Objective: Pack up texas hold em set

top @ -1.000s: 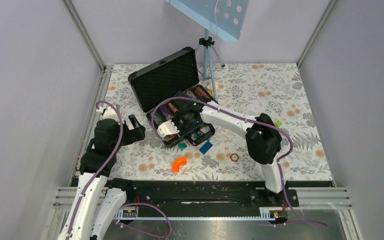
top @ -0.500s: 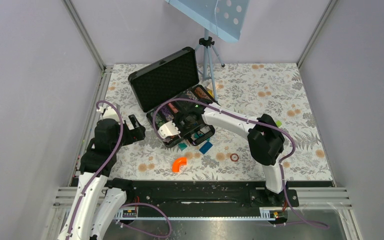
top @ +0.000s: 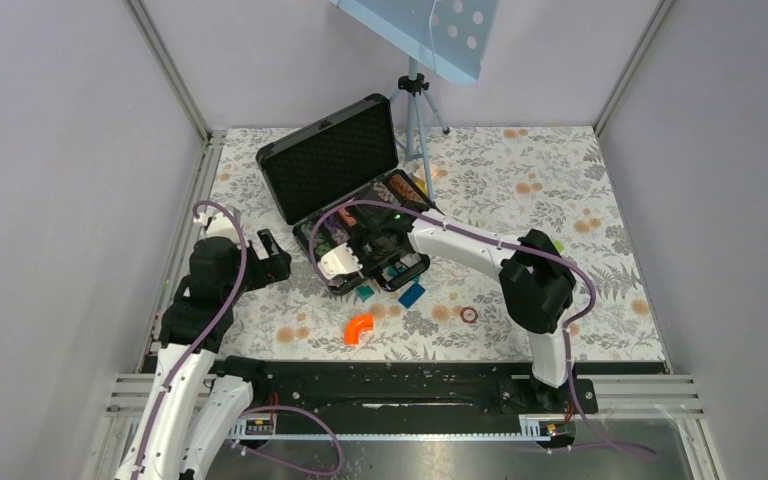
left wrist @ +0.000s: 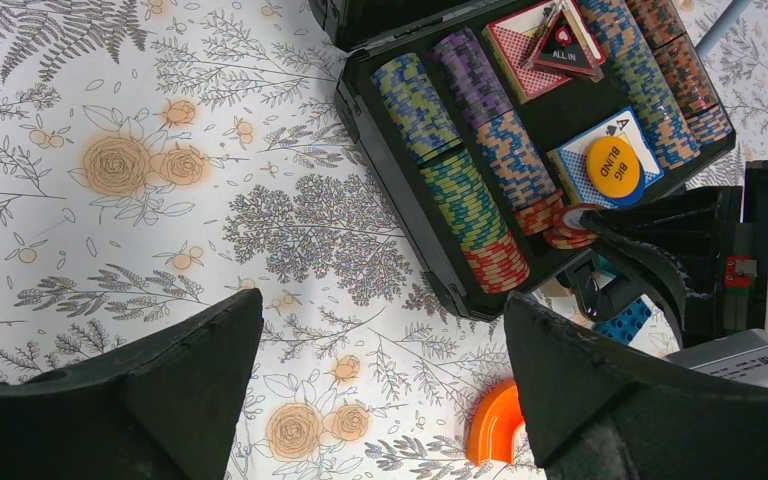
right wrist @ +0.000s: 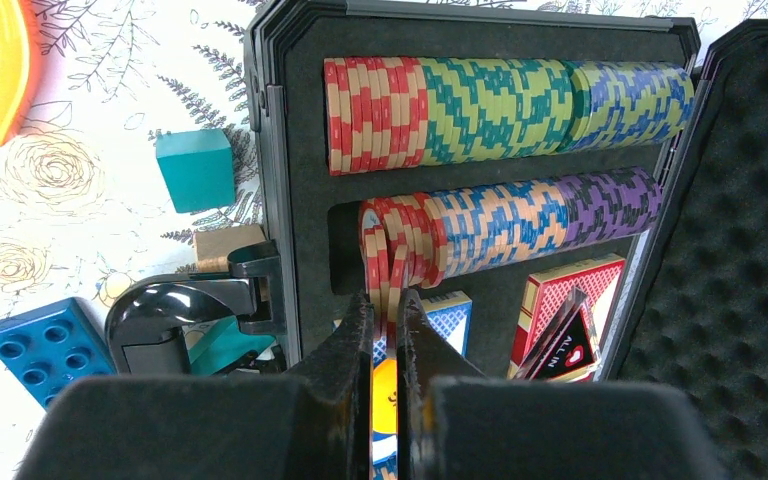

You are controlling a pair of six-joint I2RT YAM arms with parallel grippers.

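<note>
The black briefcase [top: 332, 160] lies open at the table's middle back, its foam lid up. Its base holds rows of striped chips [right wrist: 510, 100], a red deck [right wrist: 565, 290], and a blue deck [right wrist: 450, 310] with an orange button on it. My right gripper [right wrist: 385, 300] is inside the base, shut on a red striped chip [right wrist: 385, 270] at the near end of the second row [right wrist: 520, 215]. It also shows in the top view [top: 365, 245]. My left gripper [left wrist: 380, 310] is open and empty, above the cloth left of the case [left wrist: 440, 280].
An orange curved piece [top: 359, 328], a teal block [right wrist: 195, 170] and a blue block [right wrist: 40, 345] lie in front of the case by its handle [right wrist: 170, 310]. A loose red ring chip [top: 469, 315] lies to the right. A tripod [top: 415, 110] stands behind the case.
My right arm has shifted a little to the right, with its gripper still at the chip rows in the case. The left arm has not moved.
</note>
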